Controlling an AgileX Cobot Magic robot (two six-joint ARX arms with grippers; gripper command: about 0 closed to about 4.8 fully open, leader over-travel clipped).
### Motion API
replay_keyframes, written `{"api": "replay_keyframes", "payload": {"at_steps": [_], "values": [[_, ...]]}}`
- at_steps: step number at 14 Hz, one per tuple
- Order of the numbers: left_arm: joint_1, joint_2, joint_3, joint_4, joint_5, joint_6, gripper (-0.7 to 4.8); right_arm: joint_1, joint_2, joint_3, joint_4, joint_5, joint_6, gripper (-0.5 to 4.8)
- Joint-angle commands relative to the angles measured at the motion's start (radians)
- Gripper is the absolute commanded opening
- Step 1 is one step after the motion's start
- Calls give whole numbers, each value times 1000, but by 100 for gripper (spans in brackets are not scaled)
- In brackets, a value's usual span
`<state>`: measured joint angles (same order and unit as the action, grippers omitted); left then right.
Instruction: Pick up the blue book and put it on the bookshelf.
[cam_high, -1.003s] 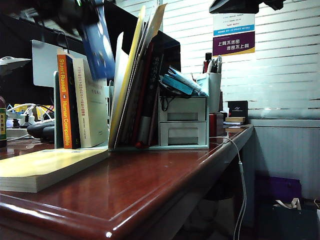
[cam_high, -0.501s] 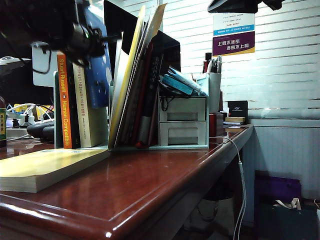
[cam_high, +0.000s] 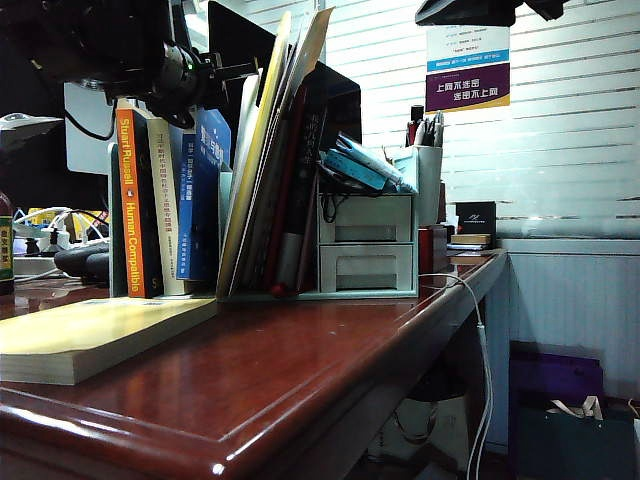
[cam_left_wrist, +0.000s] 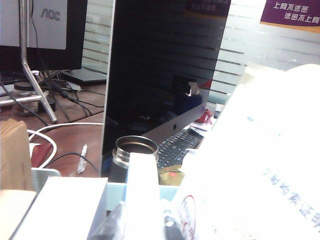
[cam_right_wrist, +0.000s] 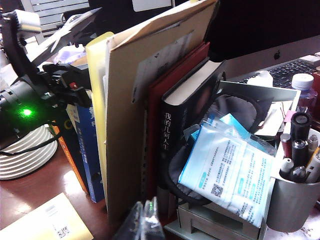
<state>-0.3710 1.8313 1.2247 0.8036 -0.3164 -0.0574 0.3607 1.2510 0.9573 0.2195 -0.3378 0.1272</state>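
Hanging over the left end of the bookshelf (cam_high: 340, 293), my left fingers (cam_high: 215, 78) sit just above the top edge of the one blue book (cam_high: 205, 200). From the exterior view and the right wrist view I cannot tell how far apart they are, nor whether they grip the book or only hover at it. The blue book stands upright in the rack with its spine facing outward. It is the third of three upright books there: one orange-spined "Human Compatible" book (cam_high: 126, 200), one pale-covered book (cam_high: 165, 200) pressed against it, then the blue one, next to a divider and a leaning sheaf of folders. The bookshelf has two small drawers stacked one over the other, the upper drawer (cam_high: 365, 232) and the lower drawer (cam_high: 365, 268), and one white pen cup (cam_high: 428, 180) stands at its far right end. One thick pale yellow book (cam_high: 90, 335) lies flat on the red-brown surface (cam_high: 300, 370) in front of the rack. My right fingers (cam_right_wrist: 142, 220) are poised in the air in front of the rack, their two clear tips lying together with nothing between them.
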Motion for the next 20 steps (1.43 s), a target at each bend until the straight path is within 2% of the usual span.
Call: {"api": "replay_keyframes", "payload": {"at_steps": [1,2,3,5,6,7,8,9,10,11,16,19,20], "values": [[2,-7,5,34,3,-2,197,2,-5,6,16,-5,4,-1],[2,-17,5,55,2,1,329,2,-5,6,17,-5,4,-1],[2,-29,6,60,2,6,366,2,-5,6,17,-6,4,-1],[0,-163,5,30,-24,24,365,1,-5,6,17,-5,4,-1],[-7,-235,5,-63,-23,24,364,1,-6,6,18,-5,4,-1],[-14,-301,5,-181,-24,22,362,1,-6,6,23,-5,4,-1],[-31,-389,5,-390,-49,8,335,1,-6,7,34,-5,4,-1],[-40,-450,-1,-555,-61,-35,335,1,-6,7,46,-5,4,-1],[-45,-483,-7,-681,-58,-88,335,1,-6,7,54,-5,4,-1],[-63,-495,-29,-740,-58,-114,335,1,-6,7,55,-5,4,-1],[-99,-457,-200,-693,-65,-157,336,1,-10,7,63,-6,5,-1],[-98,-362,-227,-565,-64,-159,335,1,-11,7,76,-13,5,-1],[-98,-303,-227,-483,-66,-156,296,1,-11,7,76,-27,7,-1]]}}
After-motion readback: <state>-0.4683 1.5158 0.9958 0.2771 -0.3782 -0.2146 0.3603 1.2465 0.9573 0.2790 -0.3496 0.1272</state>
